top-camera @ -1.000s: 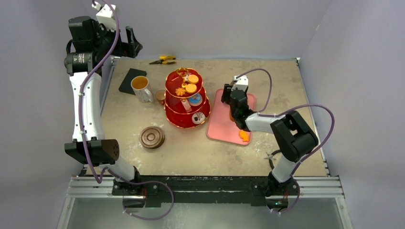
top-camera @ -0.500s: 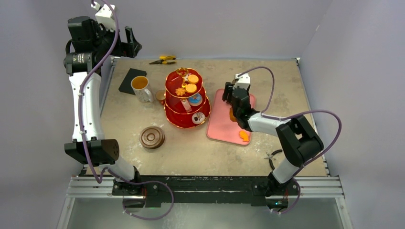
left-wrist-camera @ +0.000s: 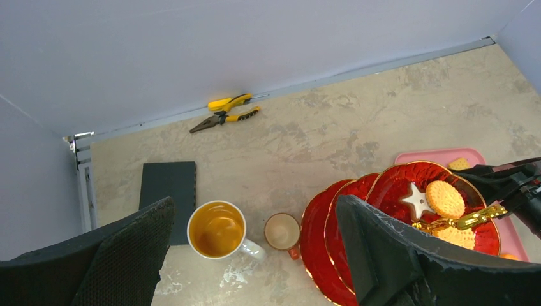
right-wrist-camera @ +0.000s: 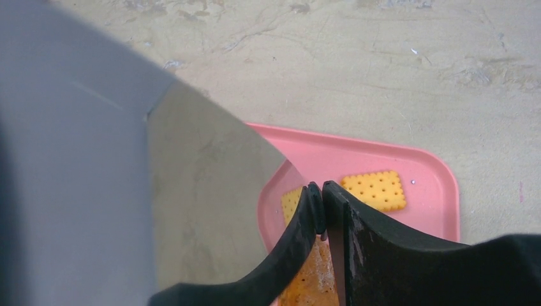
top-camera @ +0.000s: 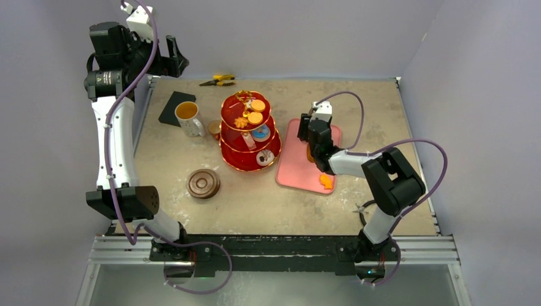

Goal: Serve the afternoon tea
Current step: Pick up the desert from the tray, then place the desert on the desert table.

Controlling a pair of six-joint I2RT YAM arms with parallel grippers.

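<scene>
The red three-tier stand [top-camera: 249,131] with biscuits and pastries stands mid-table. Left of it are the white mug of amber tea [top-camera: 187,116] and the small copper cup [top-camera: 214,128]. Brown saucers [top-camera: 203,183] lie stacked nearer me. My left gripper [top-camera: 172,60] hangs open and empty, high at the back left. My right gripper [top-camera: 308,127] hovers over the pink tray [top-camera: 293,166], partly open. An orange pastry [right-wrist-camera: 312,274] shows between its black fingers; whether it is gripped I cannot tell.
Two square yellow biscuits [right-wrist-camera: 376,189] and another orange pastry [top-camera: 326,182] lie on the tray. Yellow-handled pliers [top-camera: 218,80] rest by the back wall. A black square pad [top-camera: 173,107] lies behind the mug. A blurred grey shape hides the left of the right wrist view.
The right arm's elbow swung out to the right and came back, while its gripper stayed over the pink tray. The left arm has not moved.
</scene>
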